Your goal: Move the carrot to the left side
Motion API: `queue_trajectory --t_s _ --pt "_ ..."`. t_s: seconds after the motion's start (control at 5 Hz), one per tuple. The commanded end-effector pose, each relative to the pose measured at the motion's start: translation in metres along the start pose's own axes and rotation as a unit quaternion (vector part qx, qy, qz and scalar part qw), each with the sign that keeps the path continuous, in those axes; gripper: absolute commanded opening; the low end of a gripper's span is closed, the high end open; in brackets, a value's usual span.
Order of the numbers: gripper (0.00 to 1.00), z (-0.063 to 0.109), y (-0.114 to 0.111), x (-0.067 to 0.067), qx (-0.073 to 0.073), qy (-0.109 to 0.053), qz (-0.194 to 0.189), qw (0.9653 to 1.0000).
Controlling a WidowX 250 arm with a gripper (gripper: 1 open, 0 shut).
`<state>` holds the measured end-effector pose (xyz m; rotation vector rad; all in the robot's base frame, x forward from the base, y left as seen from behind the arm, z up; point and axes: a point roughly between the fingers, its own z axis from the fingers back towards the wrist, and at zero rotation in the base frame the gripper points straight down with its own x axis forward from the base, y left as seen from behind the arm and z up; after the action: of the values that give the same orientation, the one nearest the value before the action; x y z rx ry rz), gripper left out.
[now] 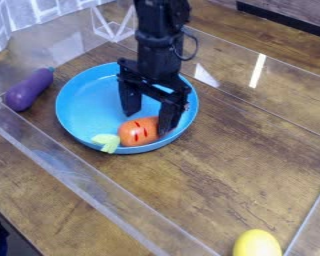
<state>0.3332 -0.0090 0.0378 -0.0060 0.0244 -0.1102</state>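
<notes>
The carrot (136, 131), orange with dark ridges and a pale green leafy tip at its left end, lies in the front part of a blue plate (76, 102). My black gripper (151, 112) points straight down over the plate, just behind and above the carrot. Its fingers (174, 114) stand spread apart on either side of the carrot's rear, and nothing is gripped between them. The carrot's back edge is partly hidden by the fingers.
A purple eggplant (28, 88) lies on the wooden table left of the plate. A yellow lemon-like object (256, 243) sits at the front right edge. Clear acrylic walls (69, 160) border the table at the left and front.
</notes>
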Motion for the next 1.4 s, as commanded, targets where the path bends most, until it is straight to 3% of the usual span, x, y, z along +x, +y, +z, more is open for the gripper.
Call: queue_trajectory --t_s 0.0,0.4,0.8,1.2 --pt "1.0 0.022 0.005 0.012 -0.002 -0.039 0.003 0.9992" --pt "1.0 0.021 0.005 0.013 -0.008 -0.041 0.0 0.9991" --pt "1.0 0.016 0.024 0.007 -0.015 -0.048 0.04 0.9979" --pt "1.0 0.022 0.024 0.007 -0.012 -0.038 0.041 0.9984"
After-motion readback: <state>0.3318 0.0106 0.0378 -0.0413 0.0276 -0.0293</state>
